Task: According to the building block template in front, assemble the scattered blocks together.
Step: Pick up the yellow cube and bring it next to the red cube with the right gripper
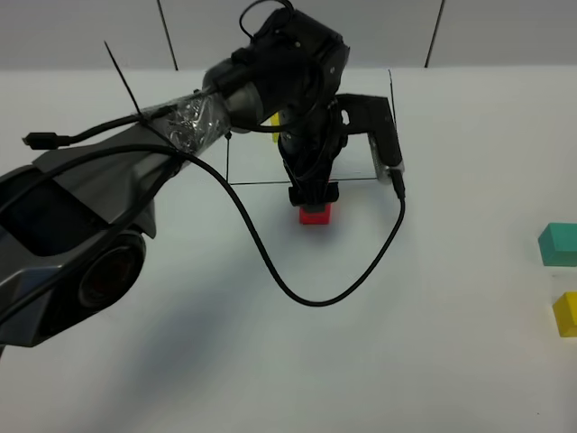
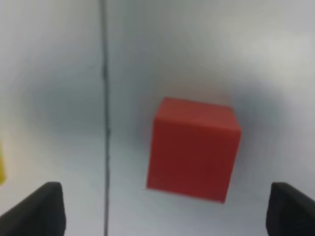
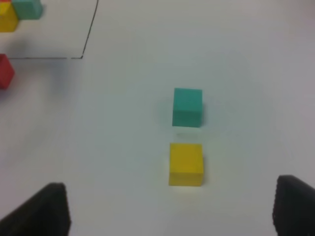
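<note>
A white, matte counter (image 1: 451, 343) lies under the left pincer (image 1: 313, 200) and spreads wide on every side of it. The same pale surface lies below the right pincer (image 3: 172, 211). Beyond the left pincer, at the counter's far edge, stands a light grey wall (image 1: 72, 32). Thin dark seams (image 1: 168, 36) that lean a little cut it into panels. A soft grey shadow (image 1: 189, 343) lies on the counter on the near side of the left pincer.
</note>
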`<state>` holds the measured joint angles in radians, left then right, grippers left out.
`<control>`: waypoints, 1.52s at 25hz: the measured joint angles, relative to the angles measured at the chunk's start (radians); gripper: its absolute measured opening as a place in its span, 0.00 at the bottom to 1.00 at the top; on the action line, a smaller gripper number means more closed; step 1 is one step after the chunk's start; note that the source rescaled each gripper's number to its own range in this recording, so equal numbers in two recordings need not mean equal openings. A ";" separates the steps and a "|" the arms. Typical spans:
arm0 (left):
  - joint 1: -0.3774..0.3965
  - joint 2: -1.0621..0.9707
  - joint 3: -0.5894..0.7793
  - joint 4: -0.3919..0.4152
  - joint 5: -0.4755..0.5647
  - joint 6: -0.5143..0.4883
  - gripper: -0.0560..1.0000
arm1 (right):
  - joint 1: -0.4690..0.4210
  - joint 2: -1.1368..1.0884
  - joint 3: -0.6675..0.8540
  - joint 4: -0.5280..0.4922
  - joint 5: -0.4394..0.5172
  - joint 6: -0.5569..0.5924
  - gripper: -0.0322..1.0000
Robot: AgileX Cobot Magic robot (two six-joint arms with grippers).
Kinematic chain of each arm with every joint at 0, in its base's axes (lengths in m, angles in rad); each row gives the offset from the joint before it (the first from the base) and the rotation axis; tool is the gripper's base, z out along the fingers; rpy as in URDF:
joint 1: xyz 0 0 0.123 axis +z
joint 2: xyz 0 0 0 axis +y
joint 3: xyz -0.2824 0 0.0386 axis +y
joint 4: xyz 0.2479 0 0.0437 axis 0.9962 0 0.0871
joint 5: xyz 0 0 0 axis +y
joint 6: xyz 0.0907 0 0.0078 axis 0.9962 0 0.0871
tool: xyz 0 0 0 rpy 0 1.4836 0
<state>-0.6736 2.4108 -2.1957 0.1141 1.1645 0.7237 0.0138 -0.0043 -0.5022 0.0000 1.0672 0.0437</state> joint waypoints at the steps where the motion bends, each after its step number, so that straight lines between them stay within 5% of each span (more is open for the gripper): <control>1: 0.000 -0.027 0.000 0.003 0.009 -0.027 0.98 | 0.000 0.000 0.000 0.000 0.000 0.000 0.71; 7: 0.084 -0.180 0.000 0.006 0.024 -0.260 0.99 | 0.000 0.000 0.000 0.000 0.000 0.000 0.71; 12: 0.322 -0.302 0.080 -0.114 0.024 -0.370 1.00 | 0.000 0.000 0.000 0.000 0.000 0.000 0.71; 16: 0.501 -0.410 0.279 -0.258 0.025 -0.384 1.00 | 0.000 0.000 0.000 0.000 0.000 0.000 0.71; 20: 0.618 -0.553 0.557 -0.320 0.017 -0.373 1.00 | 0.000 0.000 0.000 0.000 0.000 0.000 0.71; 25: 0.637 -0.819 0.886 -0.335 -0.087 -0.397 1.00 | 0.000 0.000 0.000 0.000 0.000 0.000 0.71; 31: 0.590 -1.228 1.145 -0.346 -0.091 -0.485 0.99 | 0.000 0.000 0.000 0.000 0.000 0.000 0.71; 38: 0.588 -1.718 1.357 -0.242 -0.140 -0.630 0.96 | 0.000 0.000 0.000 0.000 0.000 0.000 0.71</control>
<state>-0.0852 0.6928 -0.8387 -0.1279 1.0241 0.0939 0.0138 -0.0043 -0.5022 0.0000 1.0672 0.0437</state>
